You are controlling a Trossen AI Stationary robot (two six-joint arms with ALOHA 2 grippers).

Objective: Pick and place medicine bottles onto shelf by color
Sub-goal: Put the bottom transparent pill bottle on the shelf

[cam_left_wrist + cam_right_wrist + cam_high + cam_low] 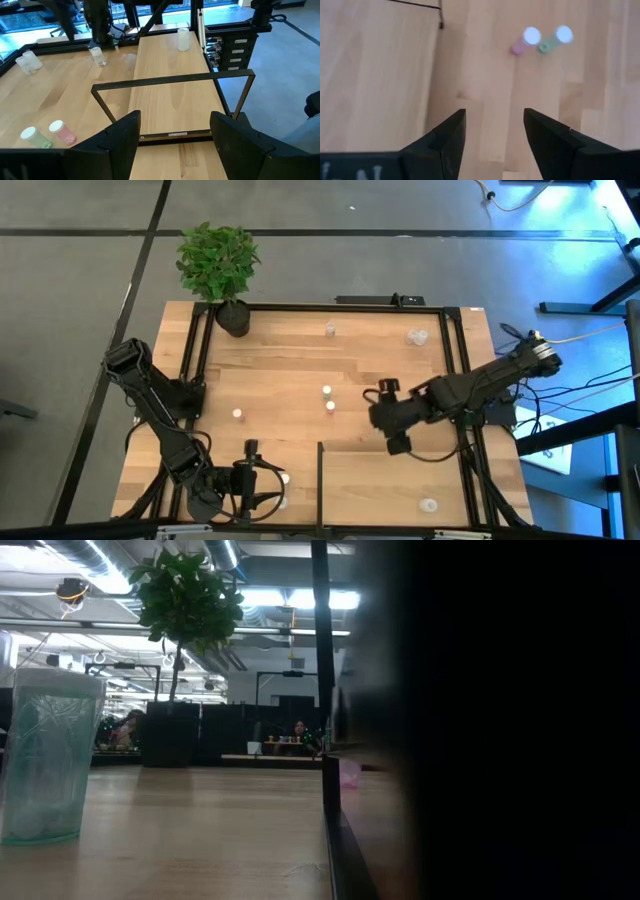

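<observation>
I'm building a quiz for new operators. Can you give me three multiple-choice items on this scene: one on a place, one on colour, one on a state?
1. Where is the plant?
A. far left corner of the table
B. on the shelf
C. under the right gripper

2. The pair of white-capped bottles ahead of the right gripper are:
A. blue and yellow
B. pink and green
C. both black

3. The left gripper is:
A. shut on a bottle
B. open, empty
C. out of view

Answers: 1 A, high view shows it there. 2 B, right wrist view. 3 B, shelf visible between its fingers.

Potted plant [222,272] at the tabletop's [290,370] far corner, apparently upright
</observation>
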